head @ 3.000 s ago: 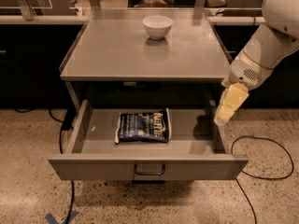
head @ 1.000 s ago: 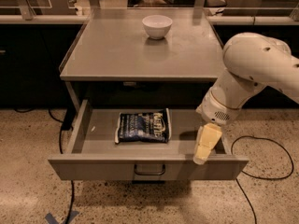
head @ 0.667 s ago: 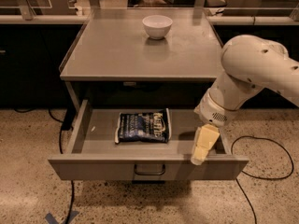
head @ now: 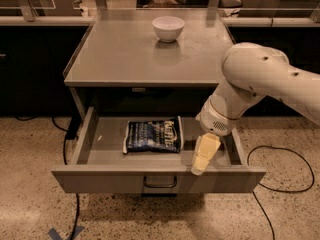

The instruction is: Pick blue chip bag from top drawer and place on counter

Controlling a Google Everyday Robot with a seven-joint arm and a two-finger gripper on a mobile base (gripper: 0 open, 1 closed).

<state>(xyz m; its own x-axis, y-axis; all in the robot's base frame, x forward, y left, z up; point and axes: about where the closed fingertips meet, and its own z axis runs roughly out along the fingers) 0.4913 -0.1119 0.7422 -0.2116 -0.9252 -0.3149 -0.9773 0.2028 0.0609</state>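
The blue chip bag (head: 152, 135) lay flat in the open top drawer (head: 159, 178) at lower centre. The gripper (head: 205, 155) hung just right of it by the drawer's front, holding nothing; how far its jaws were spread could not be told. Closing from there might nip only the bag's crinkly edge and slip.

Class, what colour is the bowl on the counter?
The bowl is white, camera view; tool hangs over the top drawer.
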